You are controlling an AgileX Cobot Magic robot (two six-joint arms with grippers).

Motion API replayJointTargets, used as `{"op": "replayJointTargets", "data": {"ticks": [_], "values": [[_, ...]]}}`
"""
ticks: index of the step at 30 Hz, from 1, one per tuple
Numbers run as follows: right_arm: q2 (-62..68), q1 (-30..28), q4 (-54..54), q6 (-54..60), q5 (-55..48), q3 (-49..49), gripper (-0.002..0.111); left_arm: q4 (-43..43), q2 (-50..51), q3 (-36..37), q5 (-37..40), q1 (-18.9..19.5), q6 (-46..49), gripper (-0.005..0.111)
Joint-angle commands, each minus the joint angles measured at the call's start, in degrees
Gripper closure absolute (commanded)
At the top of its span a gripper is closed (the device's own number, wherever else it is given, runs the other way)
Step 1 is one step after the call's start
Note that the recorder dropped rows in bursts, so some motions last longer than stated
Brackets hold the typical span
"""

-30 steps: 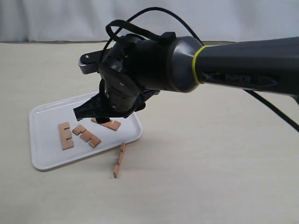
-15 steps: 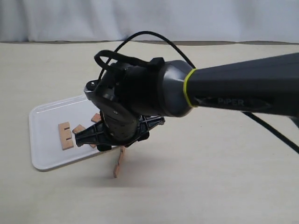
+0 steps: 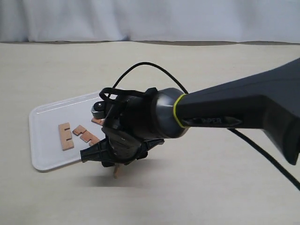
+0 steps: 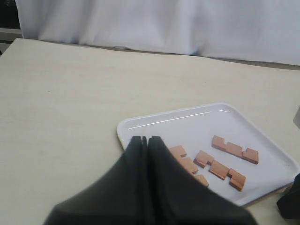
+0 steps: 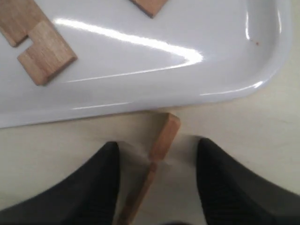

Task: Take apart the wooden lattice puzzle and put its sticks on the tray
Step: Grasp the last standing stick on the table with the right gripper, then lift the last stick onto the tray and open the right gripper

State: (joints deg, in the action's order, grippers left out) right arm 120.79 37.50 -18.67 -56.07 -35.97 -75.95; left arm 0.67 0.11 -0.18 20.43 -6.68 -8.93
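Observation:
No "#" lattice shows; the sticks lie apart. Three reddish-brown sticks (image 4: 234,149) (image 4: 220,169) (image 4: 185,161) rest flat on the white tray (image 4: 197,122). A fourth stick (image 5: 161,140) stands on its edge on the table just outside the tray's rim (image 5: 225,91). My right gripper (image 5: 157,143) is open and low over it, one finger on each side, not touching. In the exterior view the right gripper (image 3: 117,161) hides most of that stick, whose end (image 3: 116,172) pokes out below. My left gripper (image 4: 145,139) is shut and empty, held up off to the side of the tray.
The tray (image 3: 42,140) sits on a pale beige table, with a white curtain behind. The right arm's thick black body (image 3: 225,112) and its cable (image 3: 262,152) stretch across the table from the right.
The right gripper has come down and forward from above the tray to the table beside it, and now straddles the stick lying there. The sticks have not moved.

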Motion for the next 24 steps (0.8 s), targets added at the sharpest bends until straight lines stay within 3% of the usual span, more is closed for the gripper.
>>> {"op": "replayJointTargets", "data": {"ticks": [1,3,16,24], "values": [[0.5,0.0,-2.4,-0.5,0.0,0.2,0.092,0.2,-0.1,0.2,-0.6,0.0,-0.2,0.107],[-0.5,0.0,-3.1,0.6,-0.8,-0.7,0.103,0.2,-0.1,0.2,-0.6,0.0,-0.2,0.107],[-6.8,0.0,-7.7,10.7,-5.2,-16.4,0.104,0.2,-0.1,0.2,-0.6,0.0,-0.2,0.107],[-1.5,-2.0,-18.7,10.0,-1.6,-17.2,0.104,0.2,-0.1,0.2,-0.6,0.0,-0.2,0.107]]}}
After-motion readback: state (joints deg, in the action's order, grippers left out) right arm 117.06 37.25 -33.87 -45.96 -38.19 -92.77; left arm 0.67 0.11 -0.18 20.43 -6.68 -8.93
